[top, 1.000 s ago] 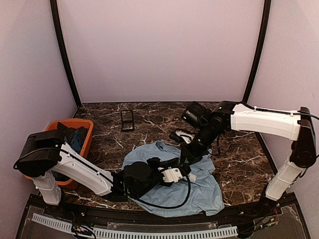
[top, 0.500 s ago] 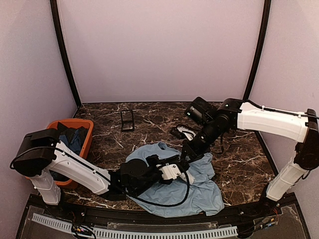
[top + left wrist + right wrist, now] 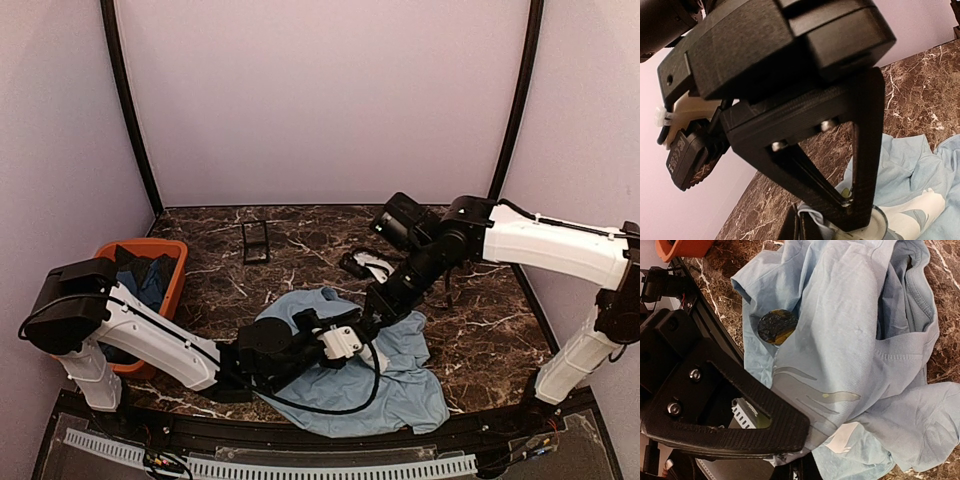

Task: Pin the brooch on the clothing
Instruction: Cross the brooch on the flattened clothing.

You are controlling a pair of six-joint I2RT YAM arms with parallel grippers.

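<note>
The clothing [image 3: 400, 385], a light blue T-shirt with white print, lies crumpled on the dark marble table [image 3: 480, 330]. In the right wrist view the brooch [image 3: 776, 326], a small round dark bronze disc, sits on a raised fold of the shirt [image 3: 850, 315]. My right gripper [image 3: 795, 462] is shut on a pinch of that fabric and holds it up. In the left wrist view my left gripper [image 3: 852, 205] is shut, its tips held up above the shirt [image 3: 910, 160] at a pale round piece [image 3: 877, 225]. In the top view both grippers, left [image 3: 368, 337] and right [image 3: 373, 316], meet over the shirt's middle.
An orange bin [image 3: 172, 290] with darker blue garments stands at the left. A small black-framed case [image 3: 256, 241] lies near the back wall. The black front rail [image 3: 300, 440] borders the shirt's near edge.
The right arm has drawn slightly up and back with the pinched fabric, shifting the shirt's folds. The left gripper has edged a little up. Both stay shut.
</note>
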